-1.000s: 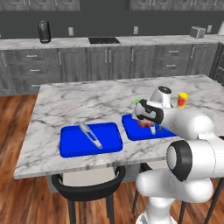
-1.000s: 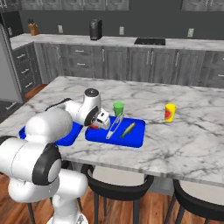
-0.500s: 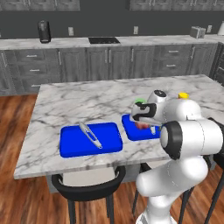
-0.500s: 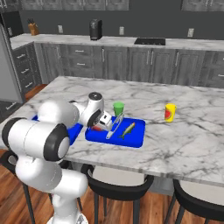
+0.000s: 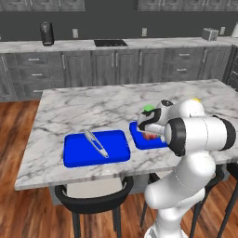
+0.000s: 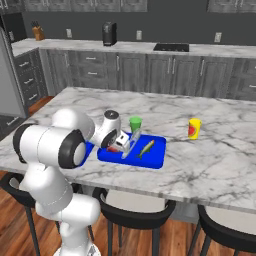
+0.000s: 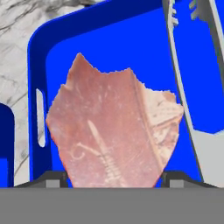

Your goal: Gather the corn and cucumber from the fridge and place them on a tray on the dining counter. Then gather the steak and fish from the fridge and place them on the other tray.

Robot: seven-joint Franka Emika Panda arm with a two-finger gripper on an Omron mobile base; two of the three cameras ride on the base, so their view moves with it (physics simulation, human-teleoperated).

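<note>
Over the blue tray, the gripper stands fairly wide with the steak between its fingertips; steak is flat, pink-red, pale-marbled, ragged-edged.

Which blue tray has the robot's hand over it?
The tray holding the steak and fish, next to the green cup. The other tray has just tongs.
</note>
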